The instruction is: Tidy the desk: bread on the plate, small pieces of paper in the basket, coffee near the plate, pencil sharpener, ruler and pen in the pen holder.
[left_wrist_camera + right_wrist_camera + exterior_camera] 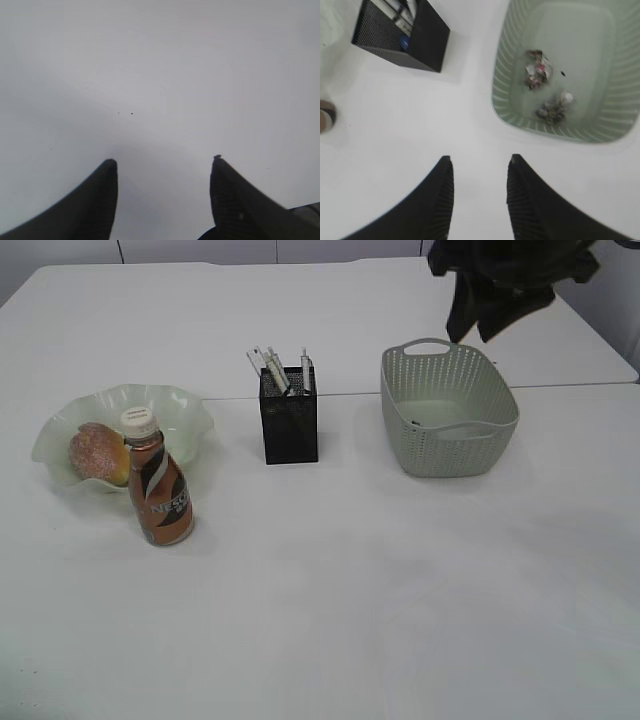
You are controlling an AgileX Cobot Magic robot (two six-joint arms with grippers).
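Pale green glass, the plate (190, 410) sits at the table's left with the bread (98, 452) lying in it, and the coffee (158, 492) stands upright just in front, touching its rim. Mid-table, the pen holder (289, 426) holds pens and the ruler (306, 370) upright. Right of it, the basket (447, 410) has crumpled paper pieces (538, 68) on its floor. Above the table beside the basket, the right gripper (479, 167) hangs with jaws parted and nothing between them. Over bare white table, the left gripper (164, 165) stands wider, equally empty.
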